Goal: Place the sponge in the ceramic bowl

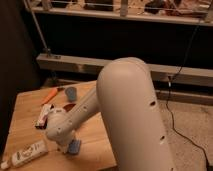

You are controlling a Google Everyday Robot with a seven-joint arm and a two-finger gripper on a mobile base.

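The sponge [75, 146], a small flat blue pad, lies on the wooden table [22, 110] near its front edge. My gripper [64, 144] is at the end of the white arm [80, 115], low over the table, right beside the sponge's left edge and seemingly touching it. The ceramic bowl [61, 108] shows only as a reddish-brown sliver behind the arm, farther back on the table. The arm's large upper part hides the right side of the table.
A blue-grey cup [71, 93] and an orange stick-like object [50, 95] sit at the back of the table. A small packet [43, 118] lies left of the arm, and a white tube [26, 154] is at the front left. Dark shelving stands behind.
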